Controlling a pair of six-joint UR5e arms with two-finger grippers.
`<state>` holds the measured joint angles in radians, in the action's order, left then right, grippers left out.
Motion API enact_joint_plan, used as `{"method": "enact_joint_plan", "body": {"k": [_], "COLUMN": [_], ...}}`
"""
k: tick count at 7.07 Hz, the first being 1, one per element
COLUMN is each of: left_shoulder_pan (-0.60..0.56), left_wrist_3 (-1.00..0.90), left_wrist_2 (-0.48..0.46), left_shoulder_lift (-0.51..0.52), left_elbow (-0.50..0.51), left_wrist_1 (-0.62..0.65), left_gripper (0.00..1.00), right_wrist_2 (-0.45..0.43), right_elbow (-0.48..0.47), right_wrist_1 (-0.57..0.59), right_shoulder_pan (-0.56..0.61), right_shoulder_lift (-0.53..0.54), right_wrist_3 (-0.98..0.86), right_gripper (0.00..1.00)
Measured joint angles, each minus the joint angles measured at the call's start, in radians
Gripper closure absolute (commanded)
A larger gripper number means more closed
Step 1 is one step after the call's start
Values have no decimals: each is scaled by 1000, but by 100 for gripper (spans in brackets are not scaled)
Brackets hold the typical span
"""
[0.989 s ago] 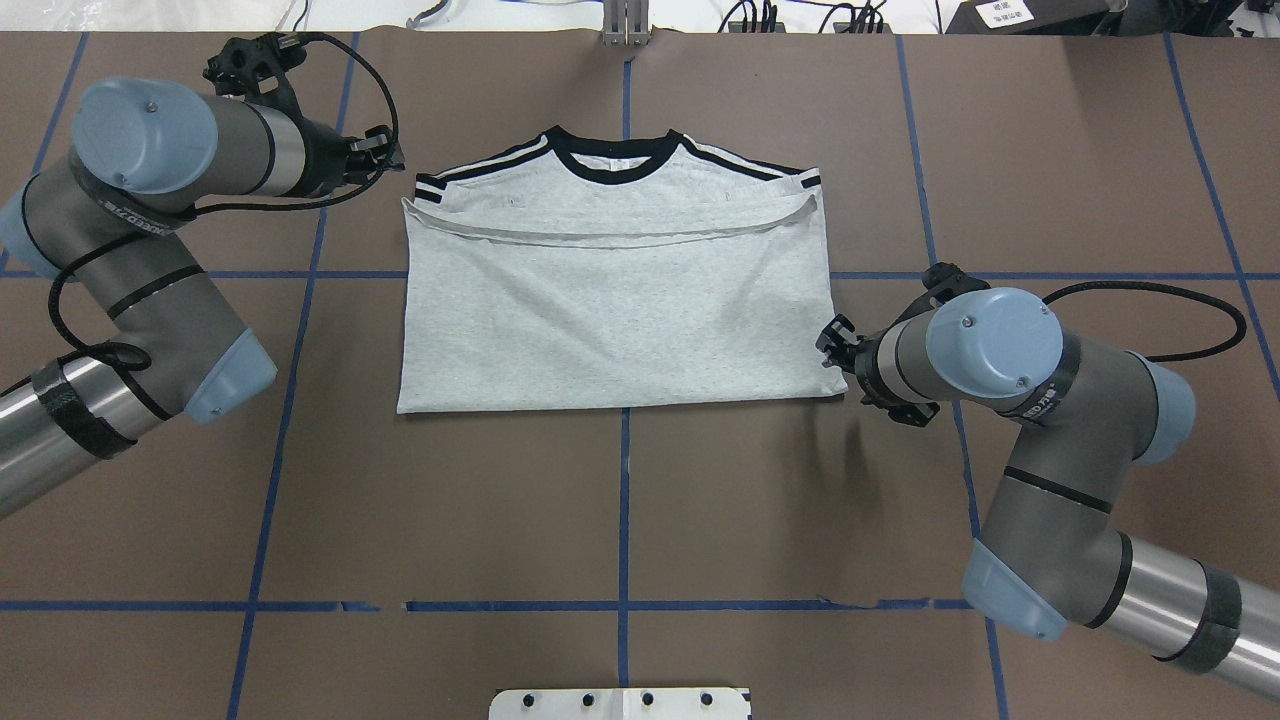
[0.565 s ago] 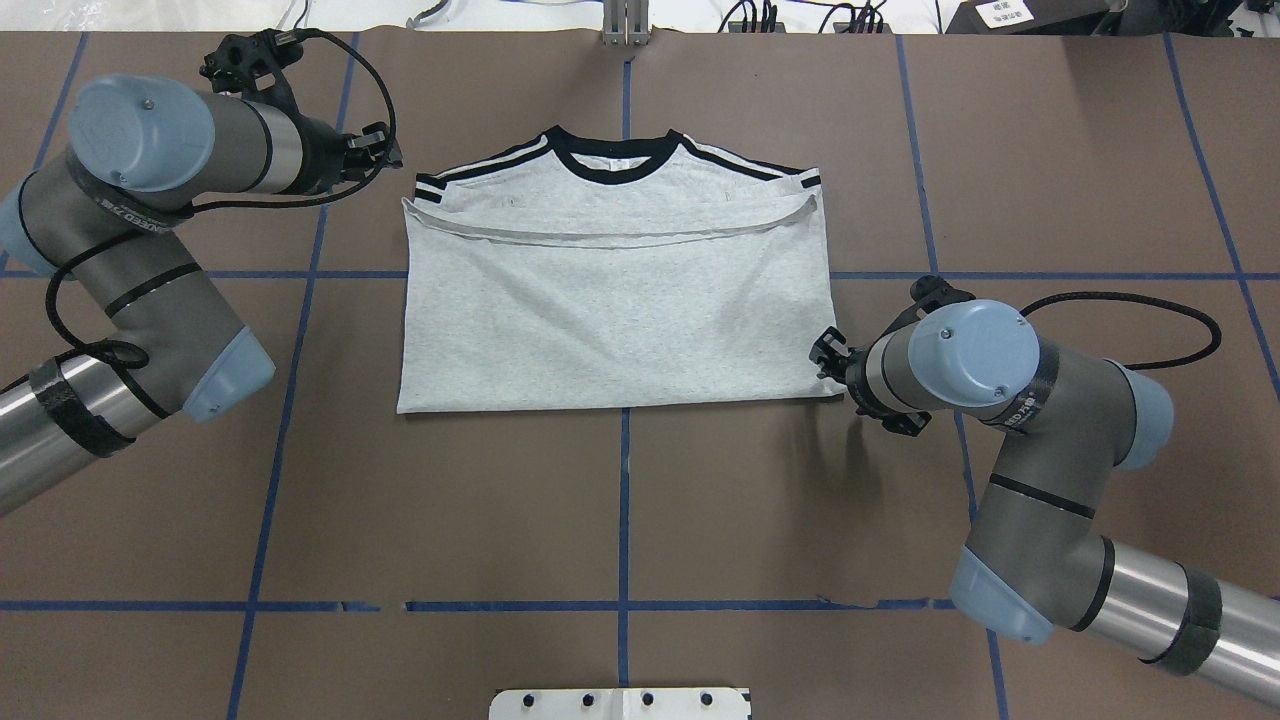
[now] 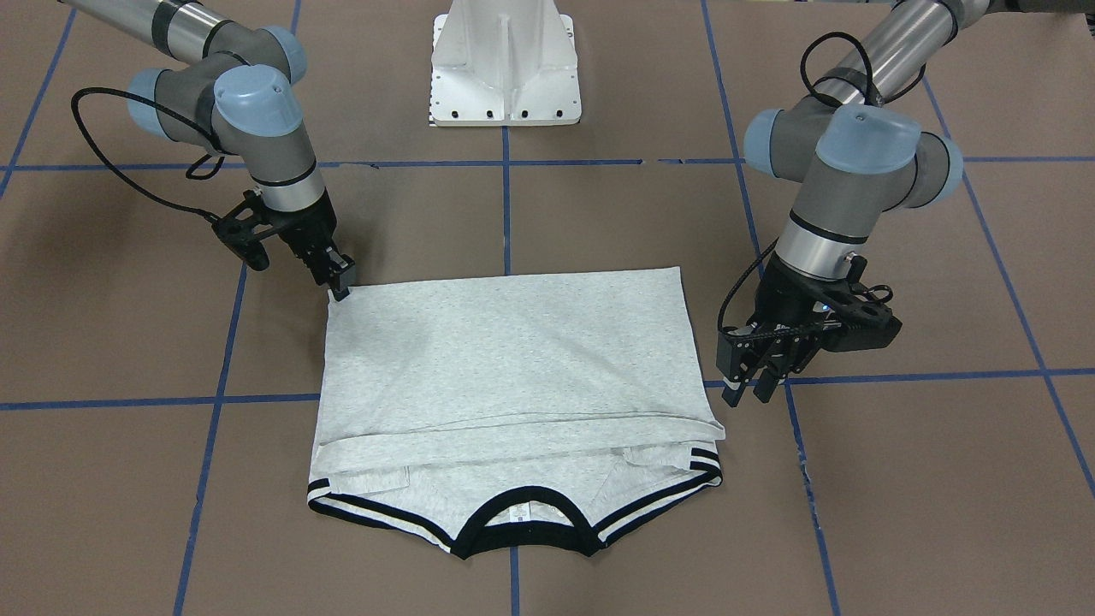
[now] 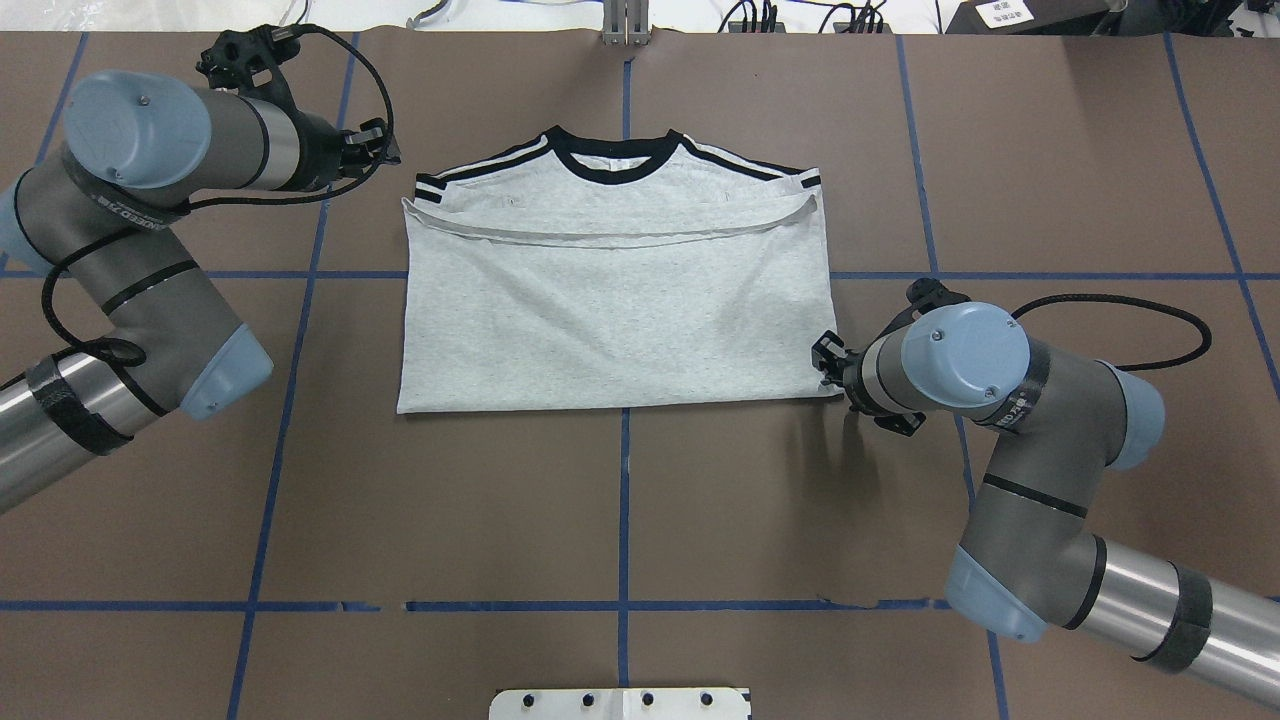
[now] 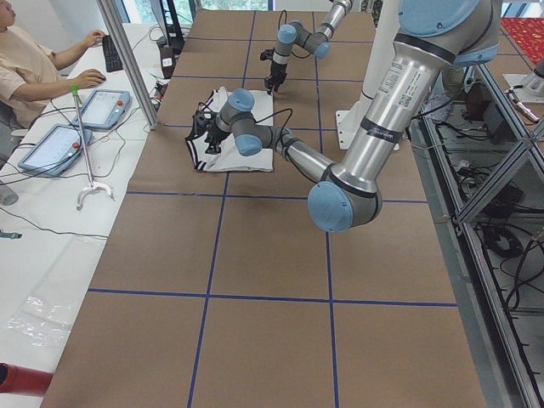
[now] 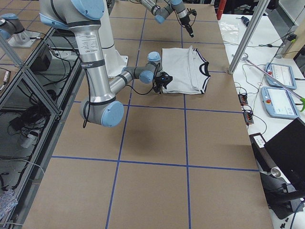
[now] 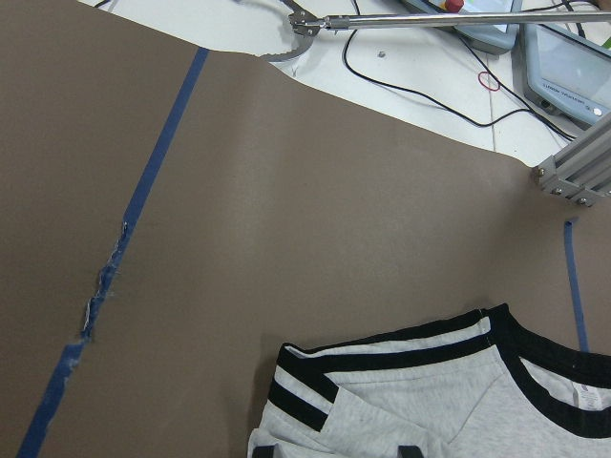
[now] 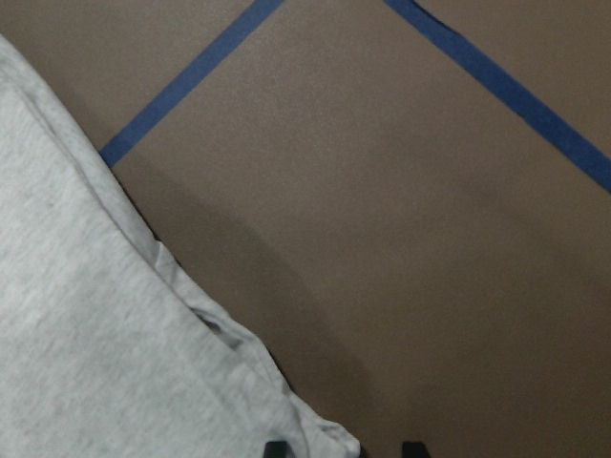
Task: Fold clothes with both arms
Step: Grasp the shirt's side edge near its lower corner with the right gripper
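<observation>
The grey T-shirt (image 4: 610,300) lies flat mid-table, folded once so its hem lies just below the black neckband (image 4: 612,160); the print is hidden. My right gripper (image 4: 828,360) is low at the shirt's near right corner. In the right wrist view the shirt (image 8: 95,334) fills the left, and the corner lies between the open fingertips (image 8: 275,447). In the front view this gripper (image 3: 340,278) touches that corner. My left gripper (image 3: 753,383) hangs open and empty above the table, just beside the striped sleeve (image 3: 701,466). The left wrist view shows that sleeve (image 7: 382,367).
The white pedestal base (image 3: 506,64) stands at the robot's table edge. Blue tape lines (image 4: 624,500) cross the brown table cover. A metal post (image 4: 625,25) stands at the far edge. An operator (image 5: 34,68) sits at a side table with tablets (image 5: 106,106).
My right gripper has lowered a little, onto the shirt's near right corner. My left arm has barely moved. The shirt has not moved.
</observation>
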<state>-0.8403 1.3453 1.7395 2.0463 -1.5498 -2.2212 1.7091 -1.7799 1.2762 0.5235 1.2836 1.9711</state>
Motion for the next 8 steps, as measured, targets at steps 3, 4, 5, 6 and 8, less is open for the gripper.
{"method": "enact_joint_plan", "body": {"k": [3, 4, 5, 6, 8], "left_shoulder_pan": [-6, -6, -6, -5, -5], "left_wrist_3": [0, 0, 0, 0, 1], "left_wrist_2": [0, 0, 0, 0, 3], "left_shoulder_lift": [-19, -29, -34, -36, -37], "left_elbow": [-19, -29, -34, -36, -45], "left_wrist_1": [1, 1, 1, 2, 2], "left_gripper": [47, 47, 47, 47, 32], "right_wrist_2": [1, 1, 2, 5, 34], "right_elbow": [0, 0, -1, -18, -128], "right_wrist_1": [0, 0, 0, 0, 10], "right_shoulder_pan": [2, 4, 8, 14, 15], "right_shoulder_lift": [-15, -19, -22, -23, 21], "right_wrist_3": [2, 2, 3, 6, 41], "right_gripper": [100, 100, 100, 100, 100]}}
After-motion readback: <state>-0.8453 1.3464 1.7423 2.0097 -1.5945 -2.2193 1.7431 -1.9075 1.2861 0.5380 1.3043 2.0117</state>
